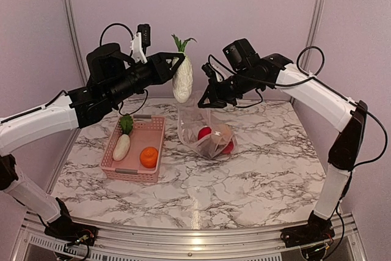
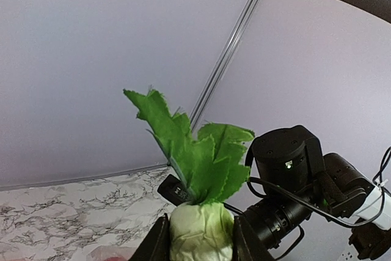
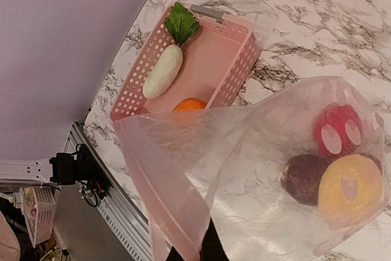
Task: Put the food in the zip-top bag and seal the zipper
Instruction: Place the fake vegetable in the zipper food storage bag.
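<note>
My left gripper (image 1: pixel 178 65) is shut on a white radish (image 1: pixel 182 78) with green leaves and holds it upright in the air, above the mouth of the zip-top bag (image 1: pixel 201 128). In the left wrist view the radish (image 2: pixel 200 230) sits between the jaws. My right gripper (image 1: pixel 204 101) is shut on the bag's mouth edge and holds it up, open. In the right wrist view the bag (image 3: pixel 256 169) holds a red piece (image 3: pixel 338 128), a dark brown piece (image 3: pixel 305 177) and a yellow fruit (image 3: pixel 351 189). The zipper strip (image 3: pixel 160 175) runs along the raised edge.
A pink basket (image 1: pixel 156 128) stands left of the bag. It holds a second white radish (image 1: pixel 122 144) and an orange (image 1: pixel 148 157). Metal frame posts and purple walls close the back and sides. The table's front edge has an aluminium rail (image 1: pixel 183 236).
</note>
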Action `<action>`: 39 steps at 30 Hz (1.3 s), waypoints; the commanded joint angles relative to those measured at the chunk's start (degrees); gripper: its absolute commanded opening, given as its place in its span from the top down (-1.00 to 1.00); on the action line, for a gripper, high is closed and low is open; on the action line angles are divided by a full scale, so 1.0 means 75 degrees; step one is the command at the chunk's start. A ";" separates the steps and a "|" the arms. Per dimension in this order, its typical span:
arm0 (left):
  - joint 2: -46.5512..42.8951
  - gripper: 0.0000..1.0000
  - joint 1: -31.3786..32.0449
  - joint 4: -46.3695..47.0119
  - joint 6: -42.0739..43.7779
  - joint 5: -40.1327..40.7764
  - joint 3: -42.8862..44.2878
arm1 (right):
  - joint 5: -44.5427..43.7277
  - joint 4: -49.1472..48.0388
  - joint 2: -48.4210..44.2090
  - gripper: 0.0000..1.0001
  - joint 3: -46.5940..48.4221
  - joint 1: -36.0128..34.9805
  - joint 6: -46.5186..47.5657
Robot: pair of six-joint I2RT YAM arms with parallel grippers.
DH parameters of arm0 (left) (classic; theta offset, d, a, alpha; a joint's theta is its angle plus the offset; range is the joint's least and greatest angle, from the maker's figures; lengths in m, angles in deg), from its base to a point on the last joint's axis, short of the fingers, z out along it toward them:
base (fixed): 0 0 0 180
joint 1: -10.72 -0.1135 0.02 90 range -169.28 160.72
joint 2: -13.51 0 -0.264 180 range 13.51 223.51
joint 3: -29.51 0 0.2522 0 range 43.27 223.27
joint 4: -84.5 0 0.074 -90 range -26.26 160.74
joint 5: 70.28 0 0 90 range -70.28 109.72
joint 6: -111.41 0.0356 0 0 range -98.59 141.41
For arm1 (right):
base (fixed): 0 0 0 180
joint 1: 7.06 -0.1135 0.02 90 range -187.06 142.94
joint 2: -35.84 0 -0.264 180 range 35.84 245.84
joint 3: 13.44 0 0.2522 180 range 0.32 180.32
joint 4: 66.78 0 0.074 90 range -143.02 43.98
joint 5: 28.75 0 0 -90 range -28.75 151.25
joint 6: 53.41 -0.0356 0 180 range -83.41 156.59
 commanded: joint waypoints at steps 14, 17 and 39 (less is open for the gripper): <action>0.0663 0.80 0.0880 0.1903 0.1460 0.2771 -0.1215 | 0.1043 -0.1331 -0.0871 1.00 -0.0885 0.0386 -0.0988; 0.0900 0.80 0.0945 0.2155 0.1565 0.3115 -0.1292 | 0.1084 -0.1409 -0.0945 1.00 -0.1020 0.0416 -0.1064; 0.1817 -0.56 0.1428 0.1717 0.2443 0.4720 0.0266 | 0.1187 -0.1912 -0.1034 1.00 -0.1318 0.0622 -0.1519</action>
